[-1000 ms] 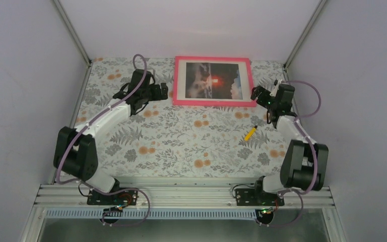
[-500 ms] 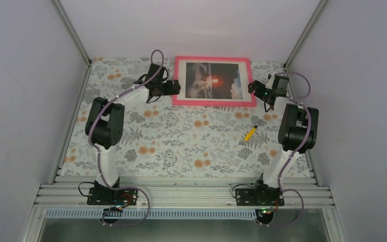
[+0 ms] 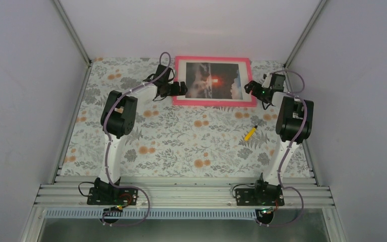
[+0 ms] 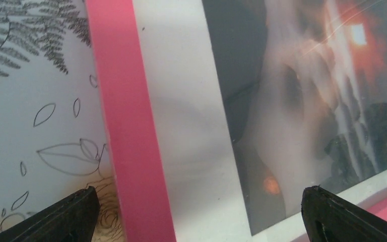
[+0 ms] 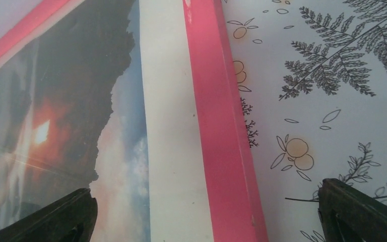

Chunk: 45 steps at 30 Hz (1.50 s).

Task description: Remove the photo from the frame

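Straddling the frame (image 3: 214, 103) at opposite edges, left end effector (image 3: 181, 89), right end effector (image 3: 249, 86), both wide open, empty

Robot lab booth: plain white walls (image 3: 25, 101) and aluminium mounting rail (image 3: 181, 194).

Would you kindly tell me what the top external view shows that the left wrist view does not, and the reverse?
Only the top view: the right tool, the whole frame and a small yellow object on the tablecloth. Only the left wrist view, up close: the left tool with open fingertips straddling the frame's side rail, one over cloth, one over the photo. Both: pink frame, photo with red sun, floral tablecloth.
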Available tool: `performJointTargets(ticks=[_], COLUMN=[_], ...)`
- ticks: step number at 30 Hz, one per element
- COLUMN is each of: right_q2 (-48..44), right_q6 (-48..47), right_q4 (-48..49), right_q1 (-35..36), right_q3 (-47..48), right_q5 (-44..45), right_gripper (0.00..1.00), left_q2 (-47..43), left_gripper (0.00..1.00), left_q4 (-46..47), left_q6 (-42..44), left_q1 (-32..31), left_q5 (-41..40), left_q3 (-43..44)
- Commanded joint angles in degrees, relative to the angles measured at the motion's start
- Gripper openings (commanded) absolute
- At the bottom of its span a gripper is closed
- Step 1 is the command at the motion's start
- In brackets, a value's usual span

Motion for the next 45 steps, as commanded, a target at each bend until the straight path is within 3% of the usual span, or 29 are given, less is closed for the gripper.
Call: performJointTargets(ticks=[1,10,19,37,45], right_q2=[1.6,4.9,4.2,2.2,2.8], right_q6=[-2.1,-4.6,-6.3,-10.9,-12.9], right_q4=[-2.1,-6.3,-9.0,-13.3,-14.6], right_q1=[0.4,2.9,7.2,20.0,25.4], right_q3=[1.7,5.4,5.4,5.6,7.1], right_q5=[-2.6,-4.0,-5.6,-9.6,-11.2], right_gripper=[1.00,1.00,1.00,1.00,1.00], left_q2=[2.0,2.3,-4.3,-28.4,-39.7], left_gripper=[1.00,1.00,1.00,1.00,1.00], left_q4=[-1.6,0.7,7.2,13.0,12.9], left_q6=[-0.7,-2.1,-5.0,-4.9,-6.4], left_q1=[0.2,0.2,0.3,-0.1,-4.0], left_q5=[2.8,8.3,9.7,7.6,5.9], left_q3=[2.9,0.9,-9.9,-39.3,-51.5])
